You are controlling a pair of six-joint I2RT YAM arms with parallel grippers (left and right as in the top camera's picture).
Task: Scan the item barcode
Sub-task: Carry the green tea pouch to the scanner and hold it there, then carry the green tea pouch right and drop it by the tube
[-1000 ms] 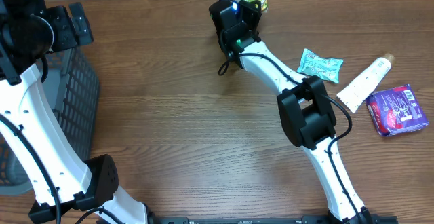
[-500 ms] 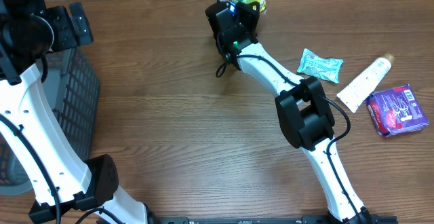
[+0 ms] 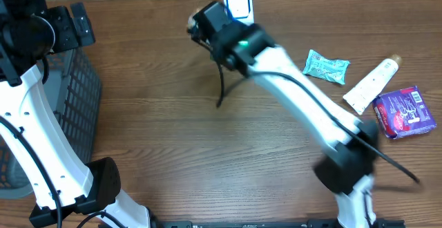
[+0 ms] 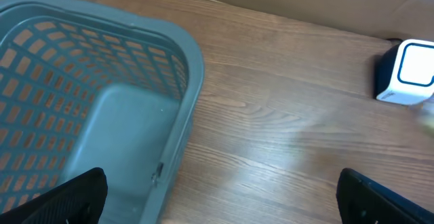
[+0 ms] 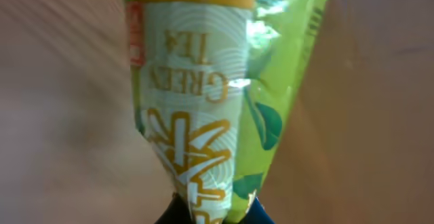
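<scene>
Green tea packet [image 5: 203,102] was pinched tight in right gripper [image 5: 211,217], just left of white scanner [image 3: 237,5], left gripper [image 4: 220,200] was spread wide, empty, over blue basket [image 4: 193,68].

Stretches the right arm [image 3: 304,97] long and slanted over the bench [image 3: 159,131], with the right end effector [image 5: 213,214] pinched tight on a green tea packet [image 5: 196,95]. Holds the left arm [image 3: 34,117] bent up at the side, left end effector [image 4: 222,176] spread wide.

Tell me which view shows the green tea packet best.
Right wrist: the green tea packet fills the frame, label readable, pinched by the right gripper at the bottom. Overhead hides it under the right arm; the left wrist view gives no clear sight of it.
</scene>
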